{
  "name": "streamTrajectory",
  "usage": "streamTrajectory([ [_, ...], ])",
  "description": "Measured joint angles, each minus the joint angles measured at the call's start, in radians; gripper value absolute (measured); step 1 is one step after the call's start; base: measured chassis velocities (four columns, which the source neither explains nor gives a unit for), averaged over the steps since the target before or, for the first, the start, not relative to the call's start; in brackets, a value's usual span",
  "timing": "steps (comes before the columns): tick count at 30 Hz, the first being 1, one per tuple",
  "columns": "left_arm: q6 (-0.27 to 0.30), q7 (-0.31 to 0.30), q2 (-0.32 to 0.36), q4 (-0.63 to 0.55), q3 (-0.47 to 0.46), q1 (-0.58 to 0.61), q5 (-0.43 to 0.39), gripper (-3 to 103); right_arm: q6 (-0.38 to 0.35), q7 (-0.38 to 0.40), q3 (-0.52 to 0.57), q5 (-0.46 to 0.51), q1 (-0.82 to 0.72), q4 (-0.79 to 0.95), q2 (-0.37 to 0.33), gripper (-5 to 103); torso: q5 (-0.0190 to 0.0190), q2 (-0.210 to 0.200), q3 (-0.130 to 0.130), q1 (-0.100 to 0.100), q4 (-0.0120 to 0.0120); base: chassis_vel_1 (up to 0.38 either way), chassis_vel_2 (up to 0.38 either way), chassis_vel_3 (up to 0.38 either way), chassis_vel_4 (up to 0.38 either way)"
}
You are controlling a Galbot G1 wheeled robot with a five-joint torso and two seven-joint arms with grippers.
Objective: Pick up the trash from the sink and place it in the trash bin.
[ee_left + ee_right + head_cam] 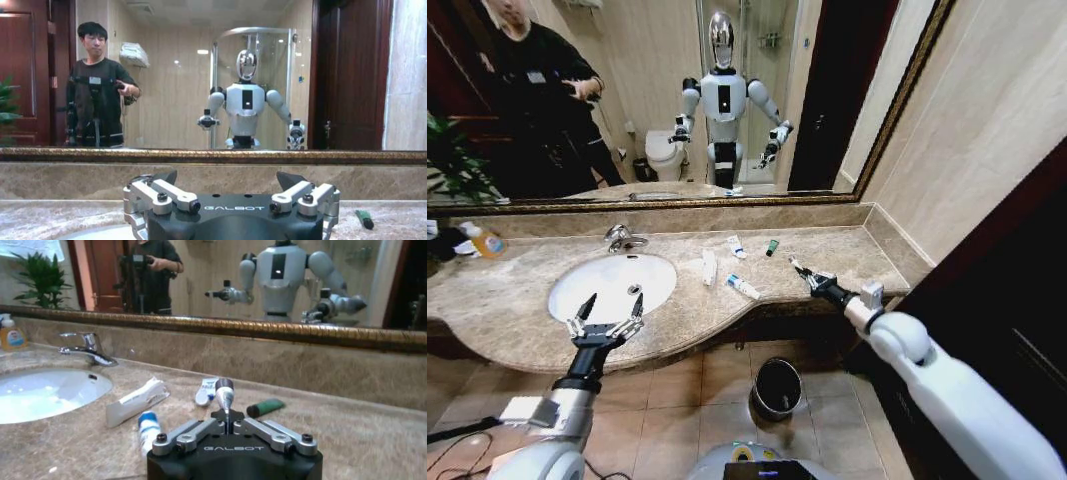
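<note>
The white oval sink (577, 300) (40, 392) looks empty. The trash lies on the marble counter to its right: a white sachet (709, 266) (137, 400), a white tube (736, 246) (205, 390), a blue-capped tube (743, 287) (148, 430) and a tiny dark-green-capped tube (772, 247) (265, 407) (363, 219). My right gripper (808, 277) (227, 415) hovers over the counter's right part, shut on a thin small tube (796, 265) (223, 390) that sticks out past its tips. My left gripper (605, 318) (228, 182) is open above the sink's front rim, holding nothing. The black trash bin (777, 388) stands on the floor below the counter.
A chrome faucet (622, 238) (87, 347) stands behind the sink, and a clear bottle with orange soap (485, 240) (10, 332) at the far left. A big mirror backs the counter. A wall closes the right end. The tiled floor around the bin is open.
</note>
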Motion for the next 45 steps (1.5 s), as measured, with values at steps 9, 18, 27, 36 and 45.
streamTrajectory([
  [9, 0.0, 0.0, 0.0, 0.0, 0.0, 0.0, 0.0, 100, 0.053, -0.027, 0.078, -0.117, -0.17, 0.003, 0.128, 2, -0.0001, 0.0, 0.0, 0.0, 0.0, 0.0, 0.0, 0.0, 0.0],
  [18, 0.0, 0.0, 0.0, 0.0, 0.0, 0.0, 0.0, 100, 0.121, -0.084, 0.072, -0.225, -0.237, -0.1, 0.228, 2, 0.0001, 0.0, 0.0, 0.0, 0.0, 0.0, 0.0, 0.0, 0.0],
  [27, 0.0, 0.0, 0.0, 0.0, 0.0, 0.0, 0.0, 100, 0.146, -0.092, 0.031, -0.288, -0.232, -0.234, 0.302, 2, -0.0001, 0.0, 0.0, 0.0, 0.0, 0.0, 0.0, 0.0, 0.0],
  [36, 0.0, 0.0, 0.0, 0.0, 0.0, 0.0, 0.0, 100, 0.163, -0.104, -0.003, -0.345, -0.18, -0.408, 0.345, 2, 0.0, 0.0, 0.0, 0.0, 0.0, 0.0, 0.0, 0.0, 0.0],
  [45, 0.0, 0.0, 0.0, 0.0, 0.0, 0.0, 0.0, 100, 0.235, -0.119, -0.011, -0.425, -0.13, -0.62, 0.401, 2, -0.0001, 0.0, 0.0, 0.0, 0.0, 0.0, 0.0, 0.0, 0.0],
])
